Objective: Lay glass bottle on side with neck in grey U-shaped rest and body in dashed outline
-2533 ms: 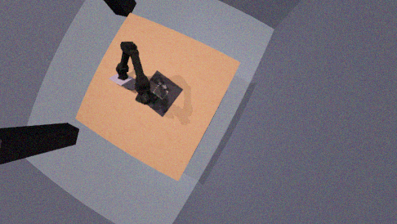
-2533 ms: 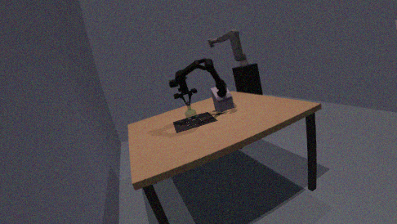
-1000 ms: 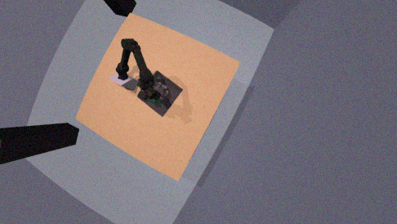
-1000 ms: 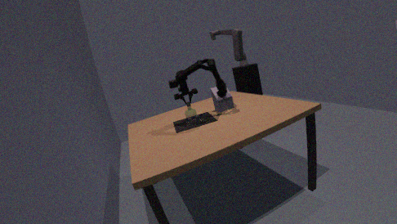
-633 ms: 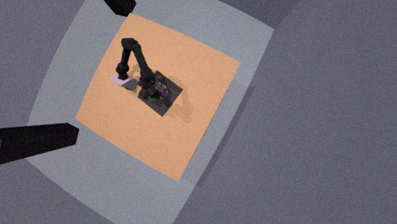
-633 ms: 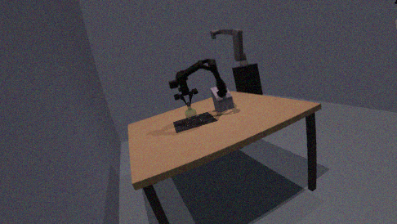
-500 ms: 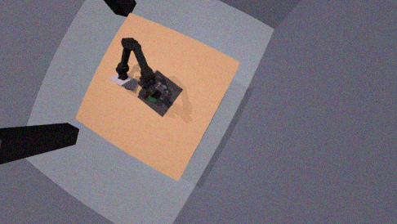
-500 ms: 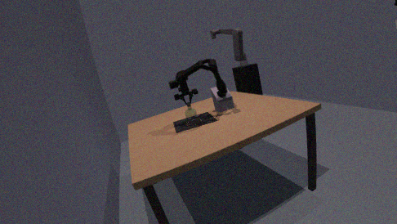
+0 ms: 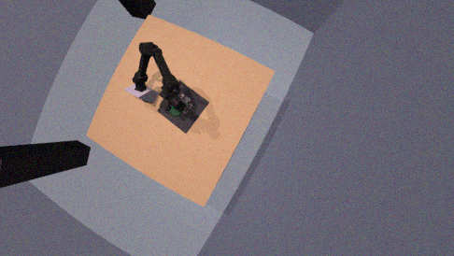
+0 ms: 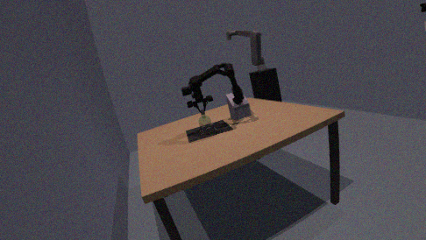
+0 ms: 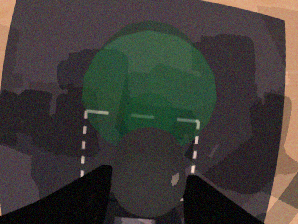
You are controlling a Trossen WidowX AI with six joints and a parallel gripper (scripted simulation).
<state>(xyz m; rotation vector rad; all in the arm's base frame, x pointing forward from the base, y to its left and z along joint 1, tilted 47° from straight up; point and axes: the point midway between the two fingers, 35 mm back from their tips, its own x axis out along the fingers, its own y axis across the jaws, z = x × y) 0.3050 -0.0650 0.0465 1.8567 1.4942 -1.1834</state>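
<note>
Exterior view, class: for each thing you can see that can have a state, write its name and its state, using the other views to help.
Pincer: shut on the bottle's neck end.
Glass bottle: upright, not yet laid down.
Arm: raised and bent, its pincer pointing down.
Dark mat: flat on the table.
Table: standing level on its legs.
</note>
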